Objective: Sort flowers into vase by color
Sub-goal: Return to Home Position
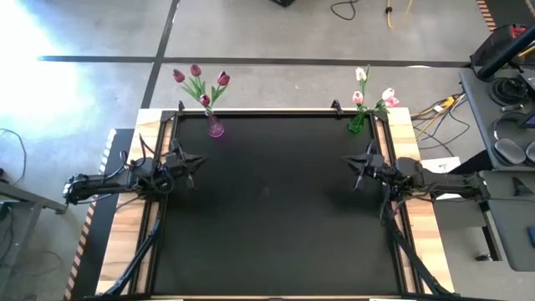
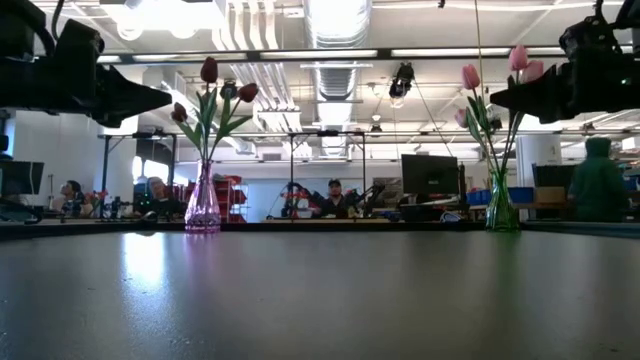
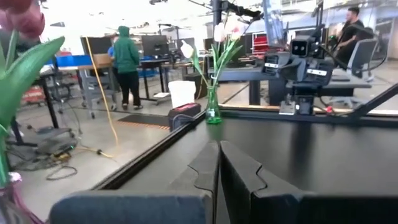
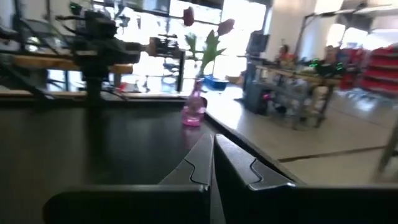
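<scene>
Several dark magenta tulips [image 1: 199,81] stand with their stems in a pink glass vase [image 1: 216,128] at the table's far left corner; the same vase [image 2: 202,205] shows in the low view. Pale pink and white tulips [image 1: 372,94] stand in a green glass vase [image 1: 356,124] at the far right corner. My left gripper [image 1: 194,162] hovers shut above the table's left side, touching nothing. My right gripper [image 1: 352,167] hovers shut above the right side, also holding nothing. In the wrist views the left gripper [image 3: 219,163] and the right gripper [image 4: 212,160] show their fingers together.
The black table top [image 1: 276,209] lies between the two arms, framed by wooden edges [image 1: 422,242]. Beyond the far edge is the room with desks, monitors and people [image 2: 335,195]. A person in a green hoodie [image 3: 127,62] stands off past the right side.
</scene>
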You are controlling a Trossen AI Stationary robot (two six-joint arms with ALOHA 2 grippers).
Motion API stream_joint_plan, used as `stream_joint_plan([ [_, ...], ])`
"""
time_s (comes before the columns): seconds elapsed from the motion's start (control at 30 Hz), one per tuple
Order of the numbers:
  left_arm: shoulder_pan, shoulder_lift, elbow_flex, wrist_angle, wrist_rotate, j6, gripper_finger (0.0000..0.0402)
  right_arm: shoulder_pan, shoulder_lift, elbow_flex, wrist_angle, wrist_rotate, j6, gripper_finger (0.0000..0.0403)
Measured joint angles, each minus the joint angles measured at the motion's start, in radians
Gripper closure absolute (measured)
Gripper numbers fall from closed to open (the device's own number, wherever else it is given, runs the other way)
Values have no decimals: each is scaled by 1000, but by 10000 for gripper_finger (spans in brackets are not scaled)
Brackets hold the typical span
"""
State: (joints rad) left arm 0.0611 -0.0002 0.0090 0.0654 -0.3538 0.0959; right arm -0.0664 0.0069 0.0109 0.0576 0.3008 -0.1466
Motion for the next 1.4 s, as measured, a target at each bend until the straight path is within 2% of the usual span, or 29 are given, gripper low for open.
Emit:
stream_joint_plan([
  [0.13, 0, 1, 0, -1, 2, -23, 402, 0, -7, 0, 6, 68, -49, 394],
  [0.3, 0, 10, 0, -1, 2, 16, 402, 0, -6, 0, 6, 88, -111, 394],
  [0.4, 0, 30, 0, -1, -1, -13, 402, 0, 4, 0, 8, 124, -116, 394],
  [0.6, 0, 86, 0, -1, -2, -177, 402, 0, 28, 0, 7, 121, -99, 394],
  [1.4, 0, 197, 26, -1, -4, -184, 402, 0, 37, 0, 7, 120, -89, 394],
])
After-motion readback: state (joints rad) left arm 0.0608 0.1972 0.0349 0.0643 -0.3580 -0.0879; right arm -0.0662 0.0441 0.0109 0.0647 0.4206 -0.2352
